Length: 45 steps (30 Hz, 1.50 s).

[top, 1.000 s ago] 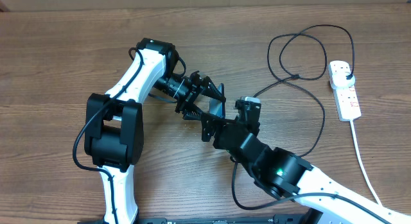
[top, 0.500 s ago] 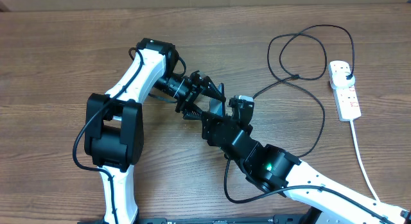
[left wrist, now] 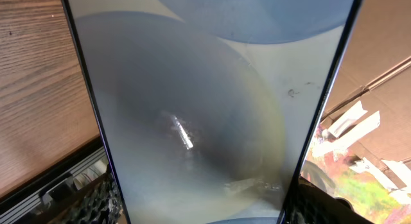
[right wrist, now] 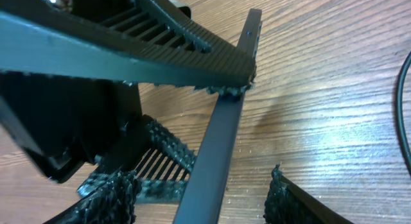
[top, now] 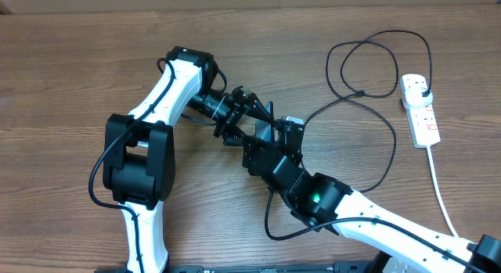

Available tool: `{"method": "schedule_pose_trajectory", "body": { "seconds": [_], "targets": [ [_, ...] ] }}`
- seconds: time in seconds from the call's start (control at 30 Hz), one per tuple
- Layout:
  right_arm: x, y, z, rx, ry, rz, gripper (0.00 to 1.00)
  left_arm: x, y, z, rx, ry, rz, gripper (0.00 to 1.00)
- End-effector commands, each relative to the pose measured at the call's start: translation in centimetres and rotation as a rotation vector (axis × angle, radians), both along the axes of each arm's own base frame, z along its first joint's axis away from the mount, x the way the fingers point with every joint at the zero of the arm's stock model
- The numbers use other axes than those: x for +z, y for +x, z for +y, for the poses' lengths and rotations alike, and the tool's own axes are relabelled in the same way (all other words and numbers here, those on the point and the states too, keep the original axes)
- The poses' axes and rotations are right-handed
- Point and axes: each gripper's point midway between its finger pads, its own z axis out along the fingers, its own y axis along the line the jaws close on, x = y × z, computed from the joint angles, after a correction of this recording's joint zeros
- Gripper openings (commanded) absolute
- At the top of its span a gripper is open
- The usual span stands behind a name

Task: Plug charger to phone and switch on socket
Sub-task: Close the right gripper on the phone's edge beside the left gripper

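The phone (top: 267, 122) stands on its edge above the table, held by my left gripper (top: 249, 119), which is shut on it. In the left wrist view its blue-grey screen (left wrist: 205, 89) fills the frame between my left gripper's fingers (left wrist: 205, 211). My right gripper (top: 266, 150) is open just in front of the phone. In the right wrist view the phone's dark edge (right wrist: 225, 134) runs between the right gripper's open fingers (right wrist: 199, 201) without touching them. The charger cable (top: 376, 62) loops at the back right, its black plug (top: 423, 88) in the socket (top: 420, 110). Its small tip is hidden.
The socket's thick white cord (top: 443, 199) runs toward the front right edge. A strand of the charger cable (top: 391, 152) curves down beside my right arm, and also shows in the right wrist view (right wrist: 403, 102). The left arm's base (top: 177, 267) stands at the front left.
My right arm has swung left and forward, bringing its open gripper up to the phone's edge. My left gripper and the phone have stayed put.
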Motion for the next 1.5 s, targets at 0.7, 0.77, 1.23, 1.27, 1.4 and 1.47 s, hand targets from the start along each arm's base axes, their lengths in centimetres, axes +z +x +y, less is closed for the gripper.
{"method": "schedule_pose_trajectory", "body": {
  "seconds": [0.7,0.77,1.23,1.27,1.4,1.47],
  "targets": [
    [1.5,1.0,0.4,-0.033,0.03,-0.055,0.26,0.9,0.6,-0.7,0.01,-0.051,-0.011,0.68],
    [1.4,0.9,0.4,-0.033,0.027,-0.053,0.22,0.9,0.6,-0.7,0.01,-0.051,-0.011,0.68],
    [0.7,0.3,0.6,-0.001,0.019,-0.014,0.13,0.8,0.6,-0.7,0.008,-0.046,-0.016,0.69],
    [0.6,0.2,0.7,0.006,0.022,-0.009,0.12,0.8,0.6,-0.7,0.008,-0.046,-0.016,0.69],
    [0.5,0.1,0.9,0.017,0.027,0.0,0.11,0.8,0.6,-0.7,0.008,-0.046,-0.016,0.7],
    [0.5,0.0,0.9,0.019,0.028,0.001,0.11,0.8,0.6,-0.7,0.008,-0.047,-0.015,0.73]
  ]
}}
